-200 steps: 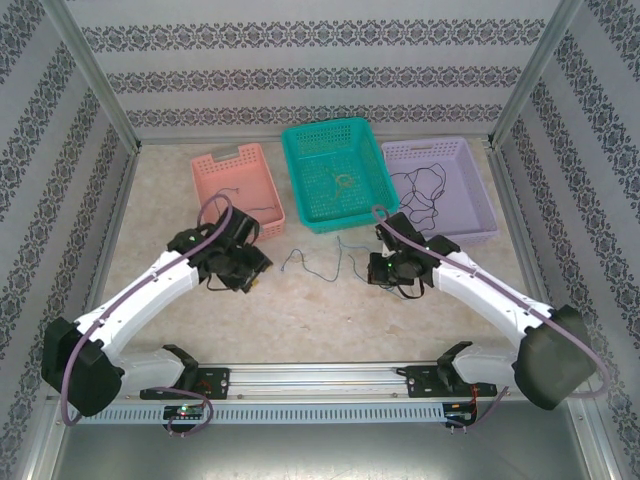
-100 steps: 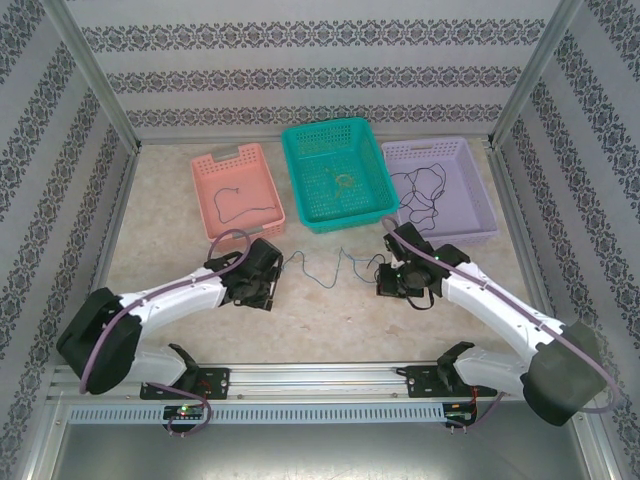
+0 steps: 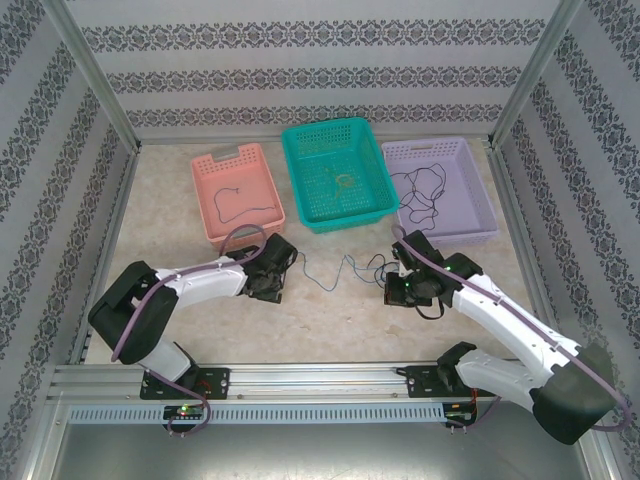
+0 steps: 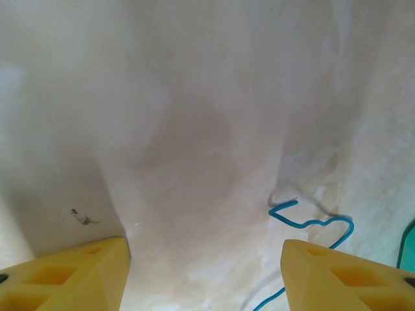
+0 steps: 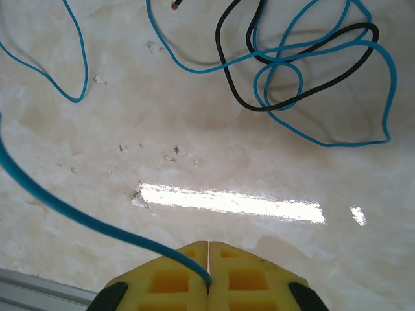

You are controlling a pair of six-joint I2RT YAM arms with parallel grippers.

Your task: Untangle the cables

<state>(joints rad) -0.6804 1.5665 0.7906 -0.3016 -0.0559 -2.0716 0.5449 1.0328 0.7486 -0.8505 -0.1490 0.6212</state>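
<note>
The marbled table (image 3: 330,320) takes up most of what I can see. Three baskets stand at its far side, well beyond both claws: pink (image 3: 228,153), teal (image 3: 293,175) and purple (image 3: 482,195). Each has thin wire lying in it.

Both arms are folded low over the near middle of the table and face each other. The blue cable (image 3: 340,272) is strung loosely between them, so its long axis runs from one claw across to the other.

The right gripper (image 5: 207,249) has its yellow fingers pressed together on one strand of that blue cable (image 5: 71,207). The strand leaves the pinch and sweeps off to one side. Straight ahead of this claw, a little way out, more blue loops cross through a black cable (image 5: 227,84). From the wrist view, that looks like the real tangle.

The left gripper (image 4: 204,259) is spread wide with nothing between its fingers. The squiggly far end of the blue cable (image 4: 311,223) lies just ahead of it. It sits off-centre, close to the finger at the right of the wrist view and outside the gap.

I'd judge the left arm the nearer one to that loose end. It would have to shift sideways toward that finger before closing, or it will close on bare table.
</note>
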